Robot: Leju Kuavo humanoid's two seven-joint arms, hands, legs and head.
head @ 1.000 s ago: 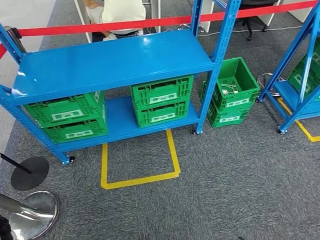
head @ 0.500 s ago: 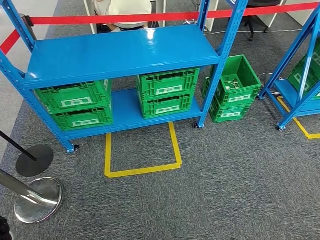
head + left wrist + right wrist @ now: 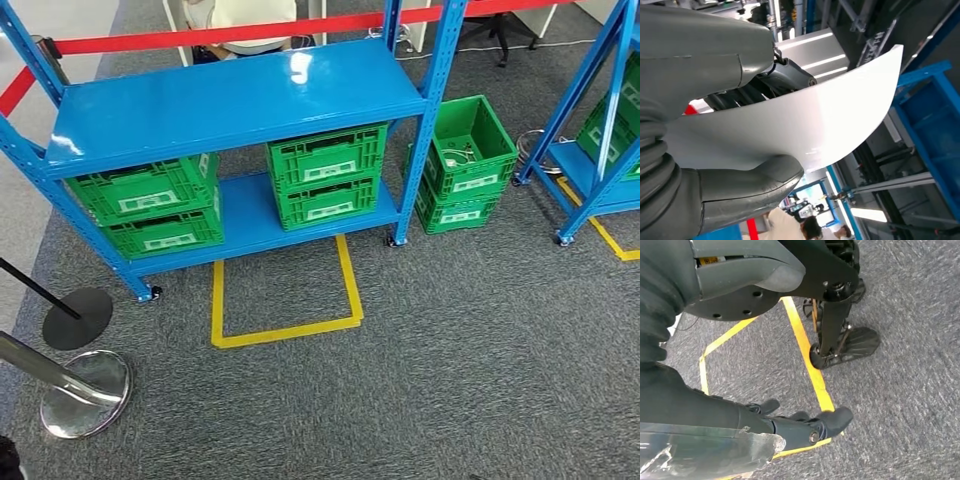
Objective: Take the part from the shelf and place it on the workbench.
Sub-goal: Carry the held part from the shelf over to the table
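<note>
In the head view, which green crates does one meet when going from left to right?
Left crate stack on the lower shelf → middle crate stack on the same shelf → open crate stack on the floor beside the shelf post → crates on the second shelf at the right edge.

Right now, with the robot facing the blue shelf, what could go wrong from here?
1. The left robot hand holds a white curved part by one end, so it might slip while walking.
2. Two stanchion bases stand on the floor at the left; a step that way could hit them.
</note>
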